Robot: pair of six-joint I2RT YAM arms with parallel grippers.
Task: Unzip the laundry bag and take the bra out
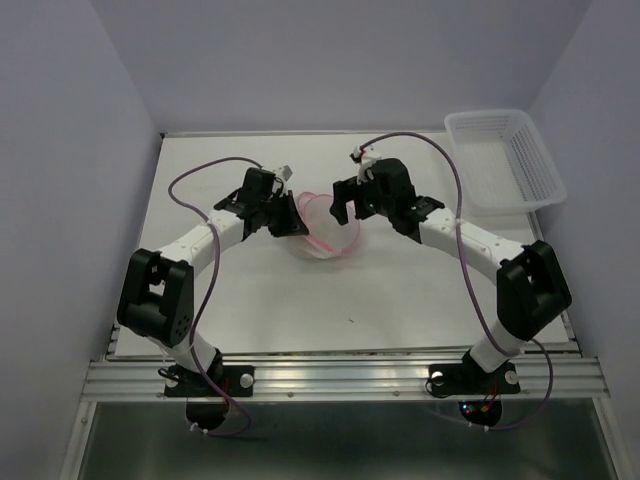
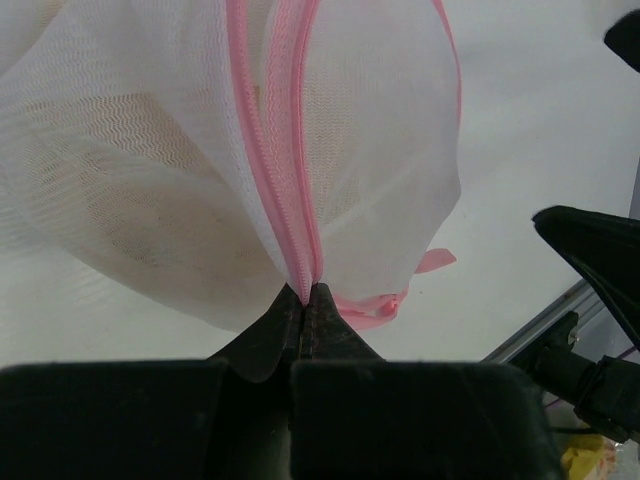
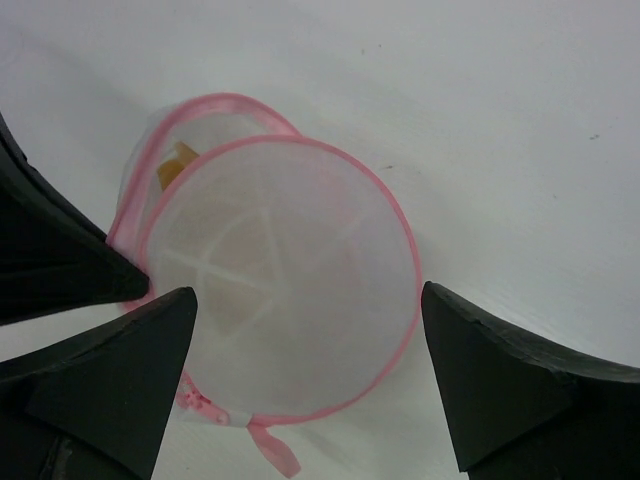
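Observation:
The laundry bag (image 1: 325,232), a round white mesh pouch with a pink zipper rim, sits mid-table between both arms. My left gripper (image 2: 308,292) is shut on the bag's pink zipper seam (image 2: 290,180) at its left edge. The bag (image 2: 180,150) bulges away from those jaws. The bra (image 2: 150,225) shows as a pale beige shape through the mesh, and the bra (image 3: 235,275) also shows inside the bag in the right wrist view. My right gripper (image 3: 308,295) stands open just above the bag (image 3: 320,210), fingers wide on either side of it, holding nothing. A pink zipper pull ribbon (image 3: 275,452) hangs at the rim.
A white plastic lattice basket (image 1: 505,160) stands at the table's back right corner. The left gripper's dark finger (image 3: 60,260) is close beside the right gripper's left finger. The table's metal edge rail (image 2: 545,325) shows in the left wrist view.

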